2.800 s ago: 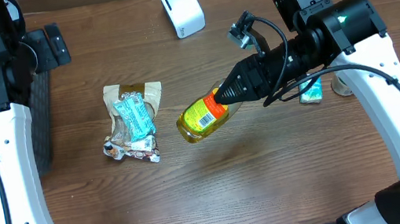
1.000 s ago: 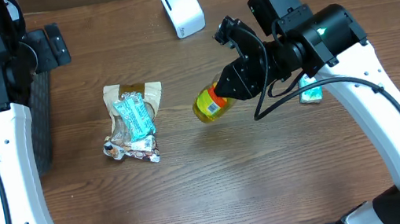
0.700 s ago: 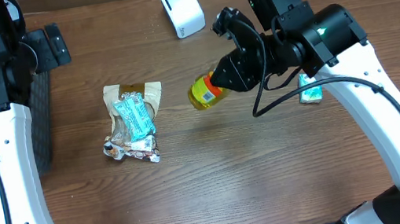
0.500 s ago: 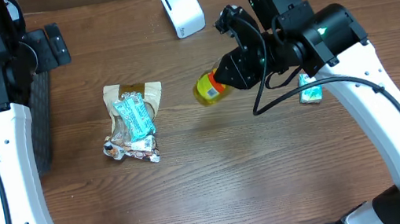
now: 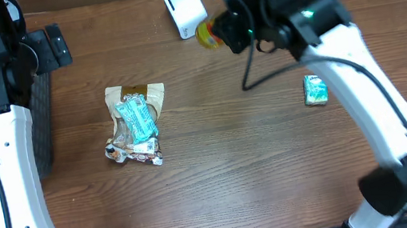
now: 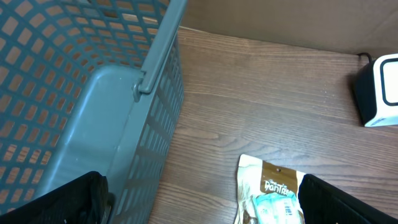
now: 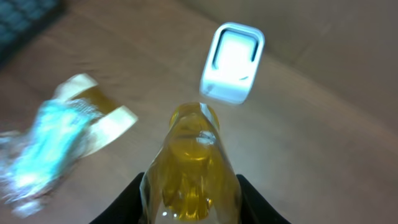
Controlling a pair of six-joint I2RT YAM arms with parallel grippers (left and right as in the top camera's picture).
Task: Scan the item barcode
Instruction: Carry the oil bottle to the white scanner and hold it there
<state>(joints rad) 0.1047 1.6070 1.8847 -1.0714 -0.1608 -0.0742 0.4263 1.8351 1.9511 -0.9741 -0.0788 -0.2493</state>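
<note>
A clear bottle of yellow liquid (image 5: 207,32) hangs in the air just right of the white barcode scanner (image 5: 184,8) at the back of the table. My right gripper (image 5: 225,28) is shut on the bottle. In the right wrist view the bottle (image 7: 193,162) fills the space between my black fingers (image 7: 127,202), its base pointing toward the scanner (image 7: 232,62); no barcode shows on it. My left gripper (image 6: 202,205) is open and holds nothing, hovering at the far left beside the basket.
A grey-blue mesh basket (image 6: 74,93) stands at the left edge. A pile of snack packets (image 5: 136,120) lies left of centre, to the right of my left gripper (image 6: 273,190). A small green box (image 5: 315,89) lies at the right.
My right arm has carried the bottle from mid-table back, and is still moving beside the scanner. The left arm and the packets have not moved.
</note>
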